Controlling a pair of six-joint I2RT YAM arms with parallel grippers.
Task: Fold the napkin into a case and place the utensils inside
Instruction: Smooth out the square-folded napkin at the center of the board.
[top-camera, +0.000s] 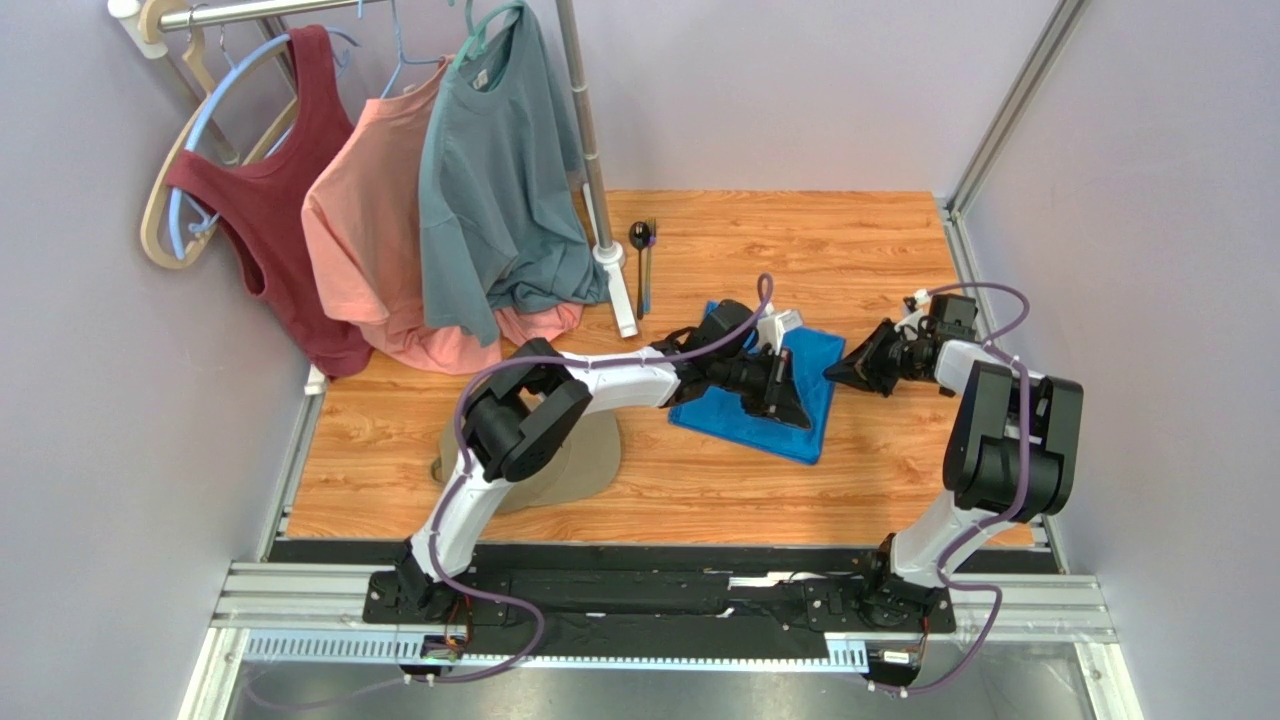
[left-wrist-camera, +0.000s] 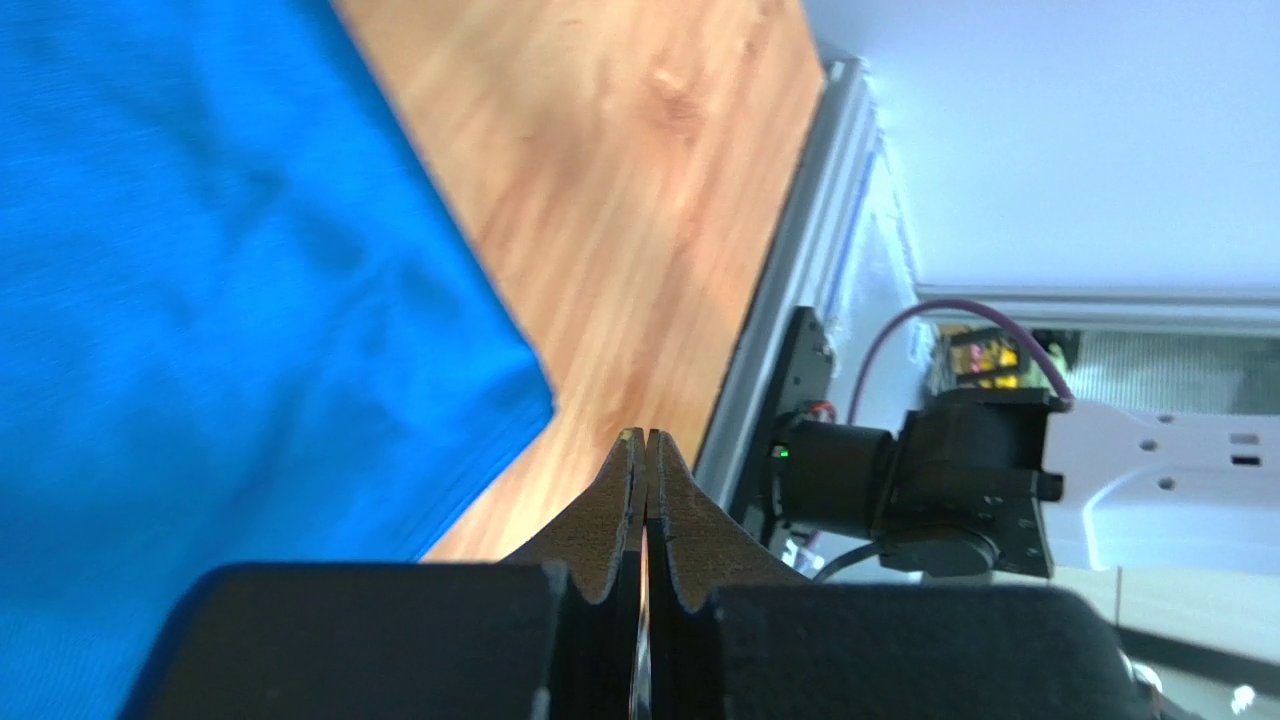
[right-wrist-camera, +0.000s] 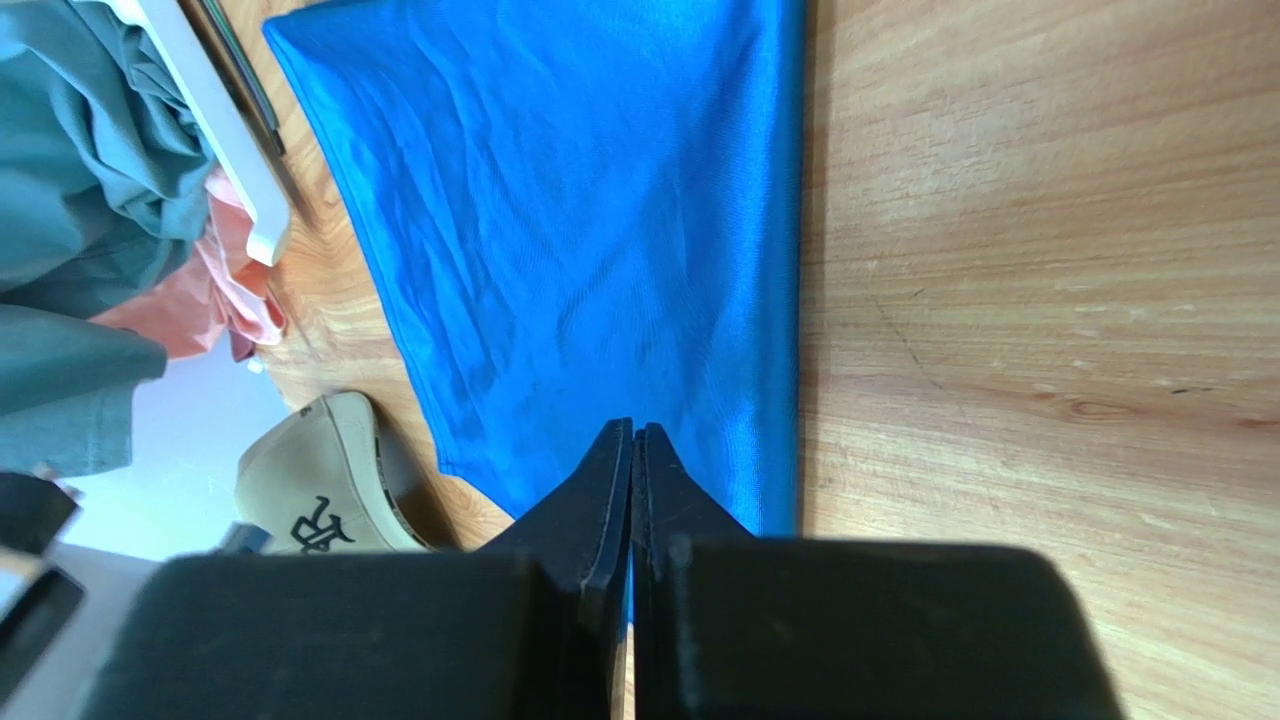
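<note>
Two arms of mine meet over the table, where the napkin lies flat as a broad folded patch, not yet a narrow case by my reckoning. The hanging shirts are far left of the napkin, and a tan cap sits to its near left. The utensils lie well beyond its far-left corner. My left jaws are clenched on nothing above the napkin, and my right jaws are pressed together at its right edge with nothing visible between them. Closed tips dragging this slick cloth could skew the fold, and reaching for the utensils could snag the shirts. I cannot read the cap's dark emblem.
</note>
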